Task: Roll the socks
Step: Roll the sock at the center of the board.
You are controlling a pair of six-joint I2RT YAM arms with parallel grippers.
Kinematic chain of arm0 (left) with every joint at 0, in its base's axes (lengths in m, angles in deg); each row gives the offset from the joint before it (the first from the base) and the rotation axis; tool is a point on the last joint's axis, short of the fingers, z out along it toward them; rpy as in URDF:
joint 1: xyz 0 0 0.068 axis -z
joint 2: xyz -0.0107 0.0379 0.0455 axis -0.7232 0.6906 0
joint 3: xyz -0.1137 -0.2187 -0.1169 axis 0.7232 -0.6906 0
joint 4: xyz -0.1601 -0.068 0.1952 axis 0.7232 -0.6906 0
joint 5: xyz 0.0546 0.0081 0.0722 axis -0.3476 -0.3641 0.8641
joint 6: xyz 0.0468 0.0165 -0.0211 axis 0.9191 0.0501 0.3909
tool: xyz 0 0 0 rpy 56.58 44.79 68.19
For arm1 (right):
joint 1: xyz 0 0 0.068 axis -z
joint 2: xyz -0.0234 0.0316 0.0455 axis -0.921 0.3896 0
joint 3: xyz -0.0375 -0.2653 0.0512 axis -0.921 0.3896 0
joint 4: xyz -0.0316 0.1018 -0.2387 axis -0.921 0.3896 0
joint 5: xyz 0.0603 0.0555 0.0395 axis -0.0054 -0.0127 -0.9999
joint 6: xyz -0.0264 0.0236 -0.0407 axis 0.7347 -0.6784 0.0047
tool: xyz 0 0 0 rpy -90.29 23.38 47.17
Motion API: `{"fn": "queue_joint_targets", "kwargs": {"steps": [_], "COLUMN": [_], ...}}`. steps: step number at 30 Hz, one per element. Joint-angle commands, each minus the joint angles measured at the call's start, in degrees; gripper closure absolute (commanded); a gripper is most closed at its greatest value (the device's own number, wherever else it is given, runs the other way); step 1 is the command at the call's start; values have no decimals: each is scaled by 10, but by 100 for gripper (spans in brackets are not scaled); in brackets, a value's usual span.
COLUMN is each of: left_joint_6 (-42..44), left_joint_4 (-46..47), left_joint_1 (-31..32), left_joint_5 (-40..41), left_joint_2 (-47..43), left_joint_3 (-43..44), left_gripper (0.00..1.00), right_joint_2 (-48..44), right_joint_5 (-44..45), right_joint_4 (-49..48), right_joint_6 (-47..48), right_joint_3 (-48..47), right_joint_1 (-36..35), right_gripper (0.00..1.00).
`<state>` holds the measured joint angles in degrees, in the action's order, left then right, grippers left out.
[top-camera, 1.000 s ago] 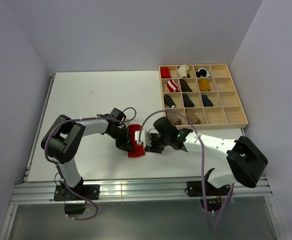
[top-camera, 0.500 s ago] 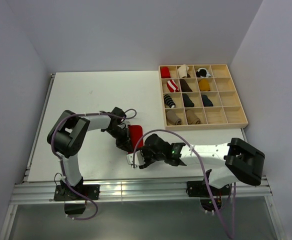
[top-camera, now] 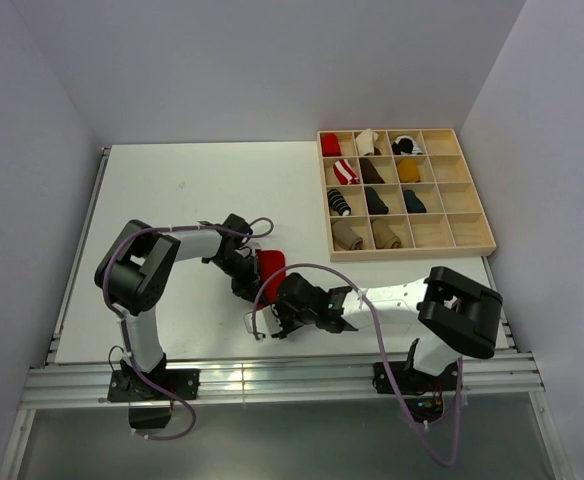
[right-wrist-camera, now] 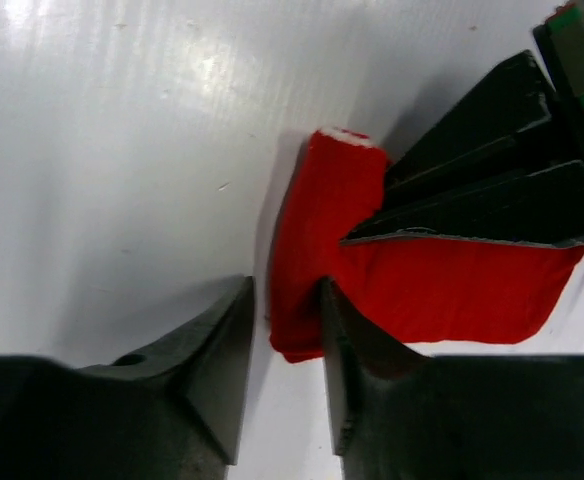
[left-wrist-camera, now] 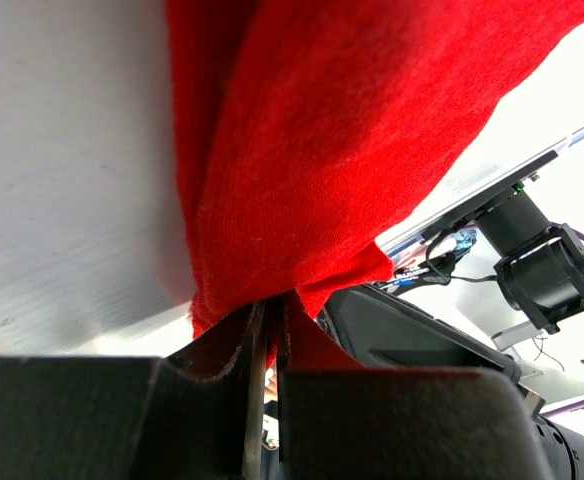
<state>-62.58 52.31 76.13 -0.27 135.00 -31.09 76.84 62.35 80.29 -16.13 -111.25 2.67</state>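
Note:
The bright red sock lies on the white table between the two arms. My left gripper is shut on a fold of its fabric, and the left wrist view shows the red sock pinched between the jaws of the left gripper. My right gripper is at the sock's near end. In the right wrist view the right gripper is open, and the sock's end sits partly in the gap against the right finger. The left gripper's fingers press on the sock. No tan-brown sock lies on the table.
A wooden compartment tray stands at the back right. It holds several rolled bundles, among them two tan ones, red, striped, black and mustard ones. The table's front edge is close behind my right gripper.
My right arm has swung left and nearer the front edge, so its gripper now sits at the sock's near end. The sock looks shorter and more bunched. The left gripper has stayed shut on it.

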Motion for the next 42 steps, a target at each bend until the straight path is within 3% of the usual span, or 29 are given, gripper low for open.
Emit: {"fn": "queue_joint_targets", "kwargs": {"steps": [1, 6, 11, 15, 16, 18, 22, 29, 36, 42], "left_joint_6": [15, 13, 15, 15, 14, 4, -26, -122, -209, -224], "left_joint_4": [3, 10, 7, 7, 8, 15, 49, 156, 262, 311], "left_joint_1": [-4, -5, -6, -5, -5, -6, -15, -25, -25, -26], "left_joint_5": [14, 8, 7, 4, 2, 6, -6, -15, 47, 130], "left_joint_2": [-2, -4, -3, -1, -1, -5, -20, -77, -149, -228], "left_joint_3": [-14, -22, -15, -14, -14, -16, -38, -83, -131, -181], "left_gripper": [99, 99, 99, 98, 98, 98, 93, 76, 71, 71], "right_joint_2": [19, 27, 29, 42, 45, 44, 54, 100, 180, 267], "right_joint_5": [21, 26, 26, 22, 15, 3, -51, -169, -272, -331], "right_joint_4": [-8, 8, 21, 34, 51, 83, 167, 367, 496, 610], "right_joint_6": [-21, -30, -30, -29, -32, -40, -48, -44, -23, 7], "right_joint_3": [-33, -47, -45, -57, -62, -80, -132, -243, -336, -427], "right_joint_1": [4, 23, 26, 26, 27, 34, 59, 138, 192, 225], "right_gripper": [63, 63, 53, 56, 67, 78, 86, 87, 87, 87]}}
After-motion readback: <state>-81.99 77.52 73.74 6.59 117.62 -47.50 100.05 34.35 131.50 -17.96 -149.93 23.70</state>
